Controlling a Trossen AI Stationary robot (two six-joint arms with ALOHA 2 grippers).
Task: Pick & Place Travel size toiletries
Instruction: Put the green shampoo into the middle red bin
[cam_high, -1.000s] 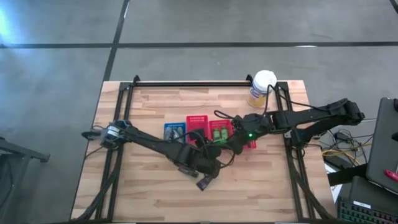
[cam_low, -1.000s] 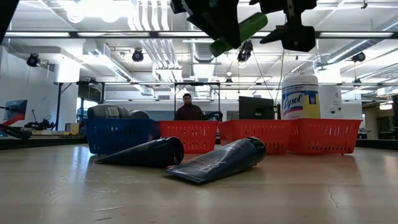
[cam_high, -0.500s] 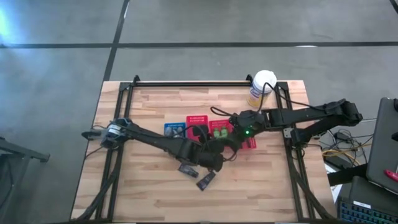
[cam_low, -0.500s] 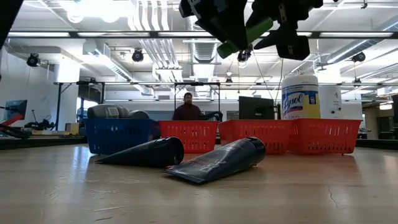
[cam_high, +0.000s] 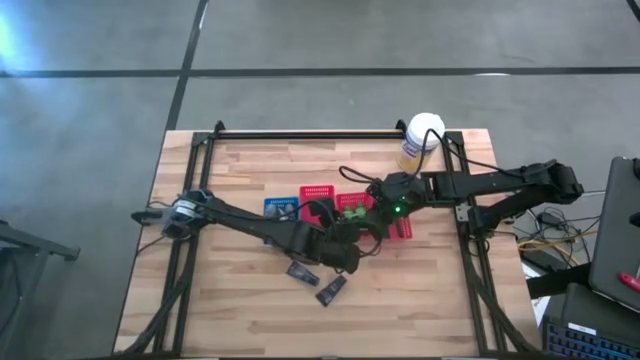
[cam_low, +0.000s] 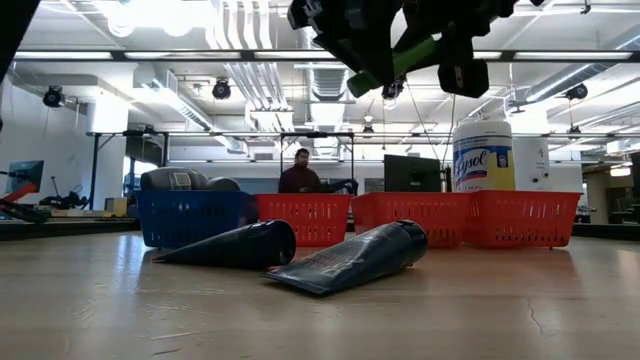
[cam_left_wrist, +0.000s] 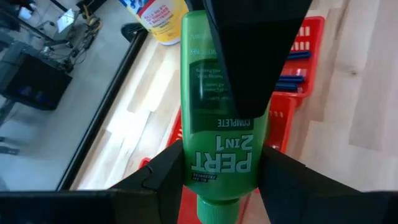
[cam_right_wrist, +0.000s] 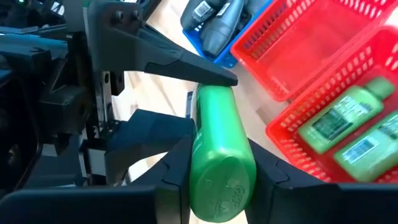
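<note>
Two end effectors gripped one green bottle mid-air above red tray: left end effector near cap, right end effector at base. Light, stiff, smooth plastic, likely slippery; flat sides best hold.

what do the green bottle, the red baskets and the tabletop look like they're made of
Green bottle: looks like glossy moulded plastic, with a soft sheen and printed white lettering. It sits between the left gripper and right gripper.
Red baskets: probably rigid plastic, given the uniform colour and moulded lattice walls.
Tabletop: pale wood planks with visible grain and seams, matte finish.
</note>
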